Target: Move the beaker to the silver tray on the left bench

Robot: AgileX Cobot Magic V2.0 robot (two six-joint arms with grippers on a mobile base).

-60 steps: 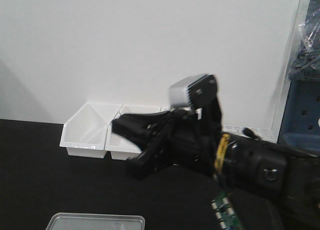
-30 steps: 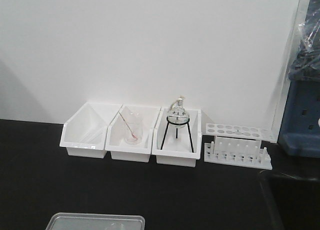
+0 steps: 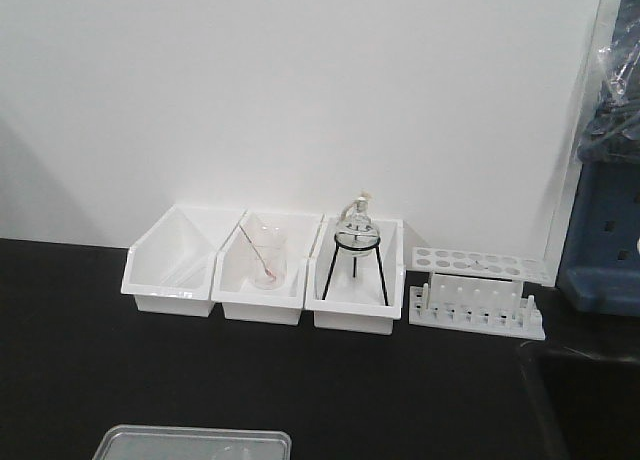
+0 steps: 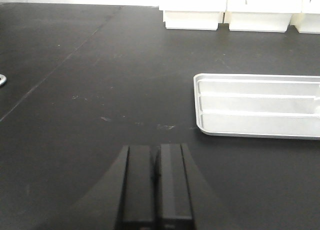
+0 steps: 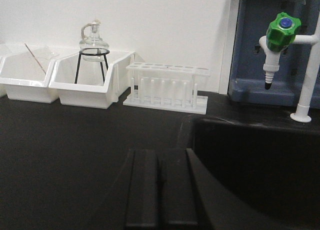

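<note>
Black left bench (image 4: pixel 90 90), silver tray (image 4: pixel 255 124) near front edge

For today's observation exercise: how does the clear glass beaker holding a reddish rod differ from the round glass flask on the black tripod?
The clear glass beaker is straight-sided; the round glass flask is bulbous. The beaker sits low in its white bin, the flask raised on the black tripod. The beaker holds a rod; the flask does not. Both are clear glass, in neighbouring bins.

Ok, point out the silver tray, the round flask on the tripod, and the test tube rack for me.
silver tray (image 4: pixel 260 121): left wrist view, on its flat floor.
round flask (image 3: pixel 357 227): front view, on its glass bulb.
test tube rack (image 5: pixel 167 85): right wrist view, on its front pegs.
</note>
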